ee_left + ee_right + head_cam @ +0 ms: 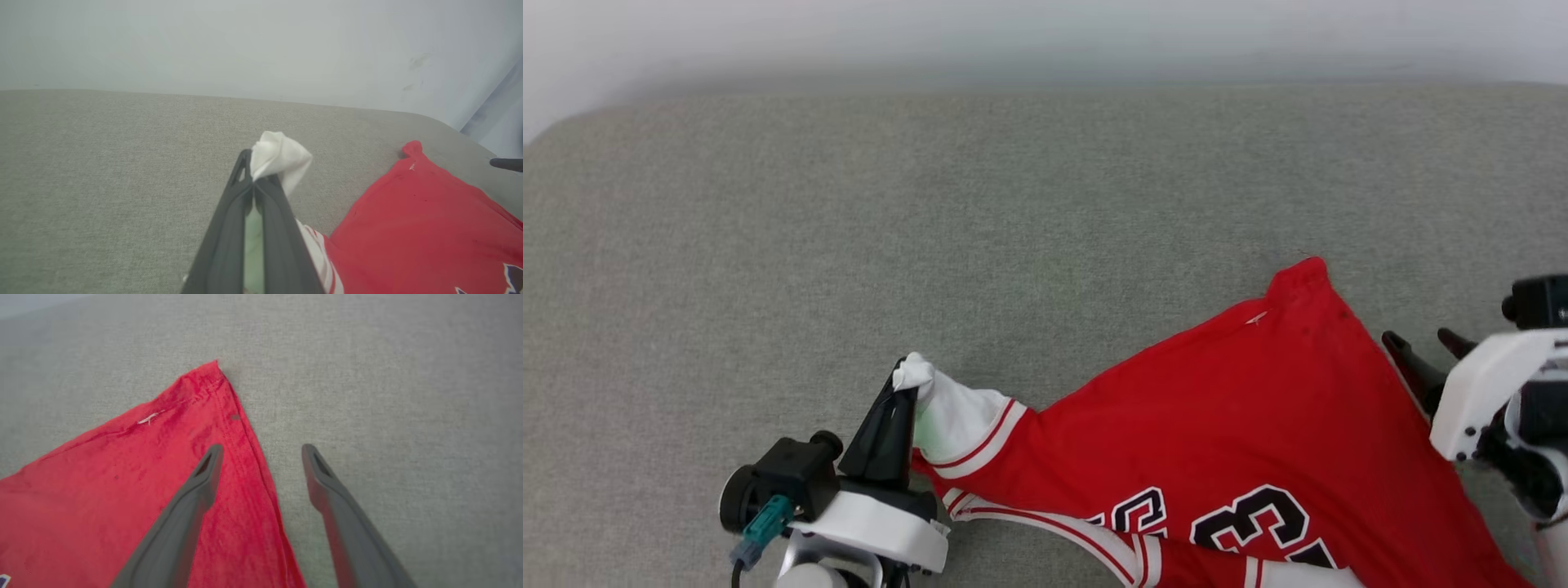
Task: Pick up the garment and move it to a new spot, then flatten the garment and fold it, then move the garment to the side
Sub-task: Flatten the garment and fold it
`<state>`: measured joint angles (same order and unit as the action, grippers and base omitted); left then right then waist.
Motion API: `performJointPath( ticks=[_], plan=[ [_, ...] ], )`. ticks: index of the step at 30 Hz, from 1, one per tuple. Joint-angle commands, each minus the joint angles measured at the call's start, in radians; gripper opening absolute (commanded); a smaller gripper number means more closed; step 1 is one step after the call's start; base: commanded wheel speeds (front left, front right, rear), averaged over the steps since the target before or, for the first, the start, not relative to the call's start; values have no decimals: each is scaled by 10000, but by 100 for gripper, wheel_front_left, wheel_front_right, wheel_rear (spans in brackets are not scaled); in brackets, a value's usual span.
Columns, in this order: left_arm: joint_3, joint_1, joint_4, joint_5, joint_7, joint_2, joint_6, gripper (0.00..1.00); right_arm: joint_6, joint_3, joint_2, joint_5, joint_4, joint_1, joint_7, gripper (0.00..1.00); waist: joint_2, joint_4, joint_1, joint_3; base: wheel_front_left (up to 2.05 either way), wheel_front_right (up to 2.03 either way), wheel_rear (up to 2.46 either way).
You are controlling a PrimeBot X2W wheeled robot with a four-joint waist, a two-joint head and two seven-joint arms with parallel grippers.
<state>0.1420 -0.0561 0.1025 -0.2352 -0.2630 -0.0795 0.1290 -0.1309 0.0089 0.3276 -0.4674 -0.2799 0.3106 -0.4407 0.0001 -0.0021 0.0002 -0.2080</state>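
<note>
The garment [1217,425] is taking up the near right of the grey fabric surface [931,204]. Beyond the garment and to its left the surface is lying open, giving passage back to the pale wall [1045,33], which is closing off the far side. At the garment's left end the left gripper [905,374] is pinching the white sleeve, blocking approach there. At the garment's right edge the right gripper [1417,336] is standing with jaws spread, one finger over red cloth, the other over bare surface running free alongside the hem.

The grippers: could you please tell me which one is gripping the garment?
The left gripper: its fingers are shut on the garment's white sleeve, while the right gripper is open, holding nothing, over the red edge.
</note>
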Motion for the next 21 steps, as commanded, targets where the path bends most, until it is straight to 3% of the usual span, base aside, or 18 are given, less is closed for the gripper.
performJointPath(
  ticks=[1,6,13,21],
  plan=[
    [113,-257,-83,-37,-23,34,19,0,3,139,217,-76,-29,469,-483,100,-1,446,-2,-498,0,0,0],
    [513,-718,-361,-113,-23,39,20,0,3,889,823,-155,-102,1654,-2119,100,-1,897,-2,-1040,0,0,0],
    [830,-1168,-760,-221,-23,88,21,0,3,1606,1265,-174,-671,2842,-2603,100,-1,1328,-2,-1752,0,0,0],
    [921,-1250,-798,-370,-23,131,22,0,-14,2609,1103,-1150,-2053,2651,-3717,100,-1,1574,-2,-2048,0,0,0]
  ],
)
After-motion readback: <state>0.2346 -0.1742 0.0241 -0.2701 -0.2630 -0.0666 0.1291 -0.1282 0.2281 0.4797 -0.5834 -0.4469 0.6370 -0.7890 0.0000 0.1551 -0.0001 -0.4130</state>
